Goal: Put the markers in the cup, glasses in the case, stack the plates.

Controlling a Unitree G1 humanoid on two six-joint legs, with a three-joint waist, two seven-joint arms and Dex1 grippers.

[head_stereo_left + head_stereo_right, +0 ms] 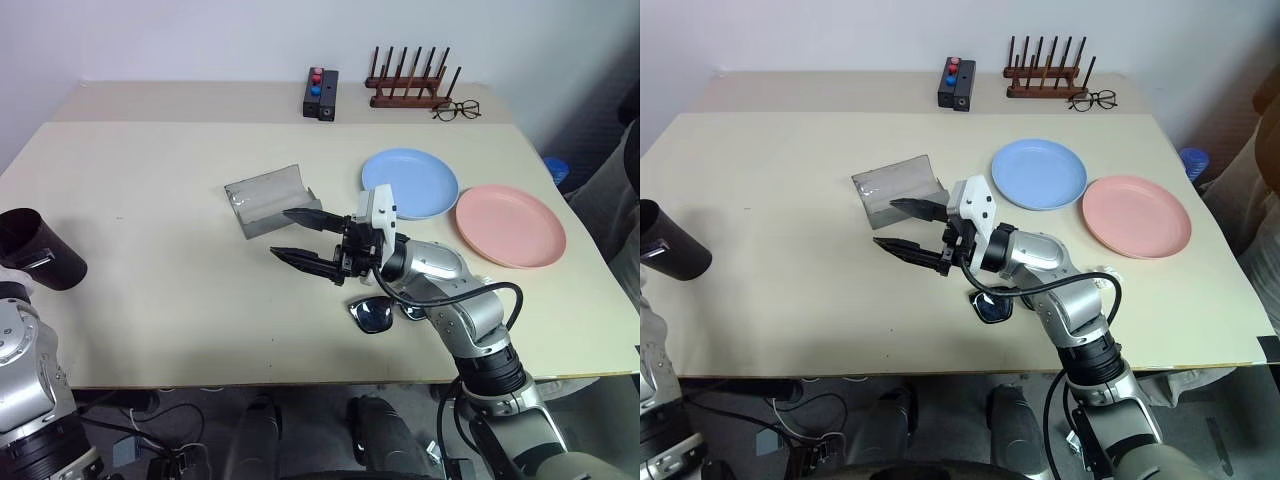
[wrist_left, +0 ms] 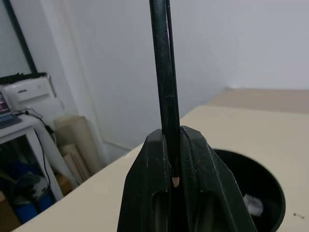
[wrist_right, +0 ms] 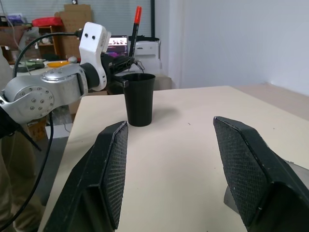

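My left gripper (image 2: 172, 145) is shut on a black marker (image 2: 161, 72), whose red cap (image 3: 137, 13) points up. It hangs just beside and above the rim of the dark cup (image 3: 139, 99), which stands at the table's far left (image 1: 40, 250). Something pale lies in the cup's bottom. My right gripper (image 1: 300, 236) is open and empty, level over the table in front of the open grey case (image 1: 262, 198). The black glasses (image 1: 375, 314) lie partly under my right forearm. The blue plate (image 1: 410, 183) and the pink plate (image 1: 510, 225) lie side by side.
At the back stand a black box with red and blue buttons (image 1: 320, 93) and a wooden rack (image 1: 410, 85), with thin clear eyeglasses (image 1: 457, 110) beside it. A person's clothing shows at the right edge (image 1: 620, 190).
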